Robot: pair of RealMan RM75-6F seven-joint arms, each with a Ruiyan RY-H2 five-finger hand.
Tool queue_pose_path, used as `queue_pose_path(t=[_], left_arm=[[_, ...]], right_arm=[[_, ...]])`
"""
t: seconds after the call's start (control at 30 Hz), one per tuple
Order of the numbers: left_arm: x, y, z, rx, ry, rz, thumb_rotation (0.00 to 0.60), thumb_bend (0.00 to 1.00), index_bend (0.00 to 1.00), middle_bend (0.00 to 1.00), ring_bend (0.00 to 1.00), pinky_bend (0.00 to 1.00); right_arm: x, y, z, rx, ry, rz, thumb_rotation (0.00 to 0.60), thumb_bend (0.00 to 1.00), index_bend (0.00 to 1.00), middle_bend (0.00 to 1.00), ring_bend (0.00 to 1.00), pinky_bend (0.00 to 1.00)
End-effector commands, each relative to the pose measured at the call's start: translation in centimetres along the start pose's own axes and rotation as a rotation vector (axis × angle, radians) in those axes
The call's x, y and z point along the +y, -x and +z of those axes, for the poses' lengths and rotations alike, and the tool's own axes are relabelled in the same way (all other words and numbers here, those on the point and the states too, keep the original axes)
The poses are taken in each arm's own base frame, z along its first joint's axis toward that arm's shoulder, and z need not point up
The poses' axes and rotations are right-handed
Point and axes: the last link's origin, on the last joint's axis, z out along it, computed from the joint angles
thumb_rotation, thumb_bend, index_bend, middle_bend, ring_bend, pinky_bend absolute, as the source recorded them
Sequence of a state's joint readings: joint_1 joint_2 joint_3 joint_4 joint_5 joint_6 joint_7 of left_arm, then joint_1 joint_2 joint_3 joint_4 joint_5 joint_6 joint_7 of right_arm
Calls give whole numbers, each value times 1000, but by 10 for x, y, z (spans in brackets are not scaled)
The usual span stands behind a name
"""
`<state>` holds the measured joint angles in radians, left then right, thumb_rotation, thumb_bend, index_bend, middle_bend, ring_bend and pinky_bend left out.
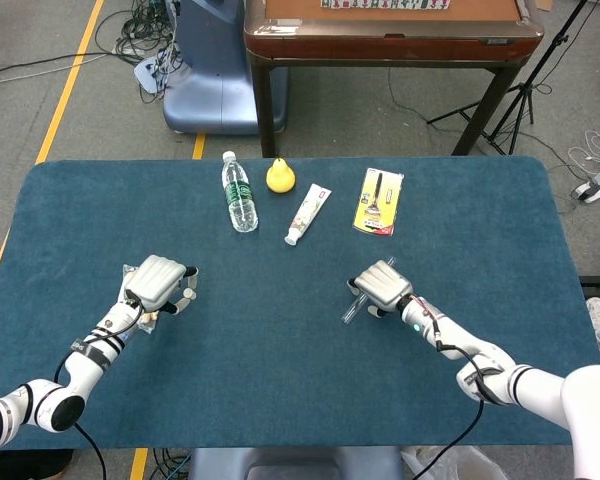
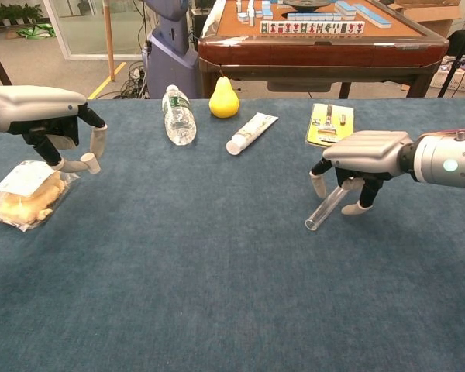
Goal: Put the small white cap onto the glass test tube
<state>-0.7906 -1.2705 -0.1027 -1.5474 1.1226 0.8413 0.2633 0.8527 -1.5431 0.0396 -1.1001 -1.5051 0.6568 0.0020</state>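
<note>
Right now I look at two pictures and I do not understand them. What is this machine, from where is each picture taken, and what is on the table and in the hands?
This is a robot with two arms, each ending in a hand with fingers. One picture looks down from its head, the other looks forward from its chest.

The left hand pinches a small white cap above the blue table. The right hand is over a glass test tube that lies on the cloth; I cannot tell if it grips it already.

Also on the table: a water bottle lying down, a yellow pear, a white tube of paste, a yellow card pack and a clear bag of food below the left hand.
</note>
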Motion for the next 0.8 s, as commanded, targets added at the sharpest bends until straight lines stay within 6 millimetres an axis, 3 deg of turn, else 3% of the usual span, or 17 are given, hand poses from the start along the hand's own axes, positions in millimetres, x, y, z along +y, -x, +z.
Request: queue_pose_path(t=[0.03, 0.6, 0.8], left_arm=[[0, 0, 0, 1, 0, 0, 600, 314, 530, 1000, 1000, 1000], [-1, 1, -1, 1, -2, -2, 600, 322, 530, 1000, 1000, 1000], [-3, -2, -1, 5, -7, -2, 600, 322, 532, 1000, 1000, 1000]], right_arm=[[0, 1, 1, -4, 3, -1, 600, 293, 448, 948, 1000, 1000], [1, 5, 6, -22, 20, -6, 600, 356, 512, 948, 1000, 1000], [0, 2, 7, 1, 26, 24, 600, 431, 644, 952, 1000, 1000]])
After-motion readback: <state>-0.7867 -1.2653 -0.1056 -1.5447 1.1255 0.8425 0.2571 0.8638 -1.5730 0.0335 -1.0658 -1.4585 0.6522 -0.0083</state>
